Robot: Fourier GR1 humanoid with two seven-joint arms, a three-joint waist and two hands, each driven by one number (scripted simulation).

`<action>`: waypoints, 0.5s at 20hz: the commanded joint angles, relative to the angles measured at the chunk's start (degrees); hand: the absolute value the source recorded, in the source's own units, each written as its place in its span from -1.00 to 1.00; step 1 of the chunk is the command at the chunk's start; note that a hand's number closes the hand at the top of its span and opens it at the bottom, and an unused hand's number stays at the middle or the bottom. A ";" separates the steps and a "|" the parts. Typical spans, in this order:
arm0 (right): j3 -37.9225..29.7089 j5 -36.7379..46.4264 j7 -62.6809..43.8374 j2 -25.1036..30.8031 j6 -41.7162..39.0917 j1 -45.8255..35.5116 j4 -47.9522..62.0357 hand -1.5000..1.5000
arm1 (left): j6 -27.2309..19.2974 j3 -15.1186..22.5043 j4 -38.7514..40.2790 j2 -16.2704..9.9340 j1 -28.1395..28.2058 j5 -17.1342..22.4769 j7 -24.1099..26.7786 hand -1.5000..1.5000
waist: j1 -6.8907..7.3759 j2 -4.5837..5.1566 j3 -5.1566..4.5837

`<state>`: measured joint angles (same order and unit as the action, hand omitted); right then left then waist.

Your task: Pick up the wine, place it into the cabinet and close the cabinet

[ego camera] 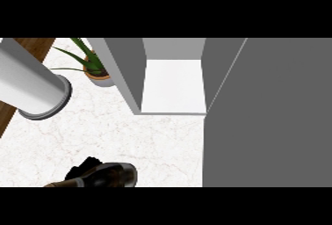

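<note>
Your wine [110,176] is at the view's lower edge, over the tabletop [149,136], though whether it touches is unclear, with a robot hand [84,167] curled round it; you cannot tell which one. The cabinet [172,83] stands open beyond, door [269,114] swung right. A plant [96,70] stands left.

White marble counter [130,136] w/ faint reddish veins, filling left and centre of frame. Brown wood strip [29,48] along its upper-left edge, running diagonally down to left edge. Potted plant [97,72] standing on counter at upper centre-left: terracotta pot, long green leaves spreading up and left. Pot just beside cabinet's grey left wall. Open cabinet [130,74] resting on counter at upper centre, white shelf floor [174,85] inside, grey door [272,114] swung open over right side of frame. Dark bottle-like object [107,176] at bottom centre-left, over counter; contact w/ surface unclear.
</note>
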<state>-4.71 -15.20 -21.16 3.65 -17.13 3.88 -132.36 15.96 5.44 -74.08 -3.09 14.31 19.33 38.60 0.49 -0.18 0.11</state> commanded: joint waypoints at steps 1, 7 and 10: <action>-1.44 -1.02 1.12 0.28 -0.69 0.72 0.68 -1.00 | -2.49 3.68 -16.33 0.59 7.90 1.46 -7.86 1.00 | -0.11 0.06 -0.04; 0.82 0.60 2.35 -0.21 -2.01 3.32 -0.88 -1.00 | -11.57 9.02 -25.23 3.03 4.98 0.18 -14.40 1.00 | -0.51 0.09 -0.07; 3.74 2.13 0.57 -2.13 0.09 2.78 -1.63 -1.00 | -17.04 8.54 -29.23 3.06 -0.34 -0.78 -20.88 1.00 | -0.56 0.11 -0.09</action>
<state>-2.32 -13.13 -19.93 2.20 -17.19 5.15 -132.32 4.90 12.12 -97.30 -0.52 16.64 19.64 23.22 0.10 -0.07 0.04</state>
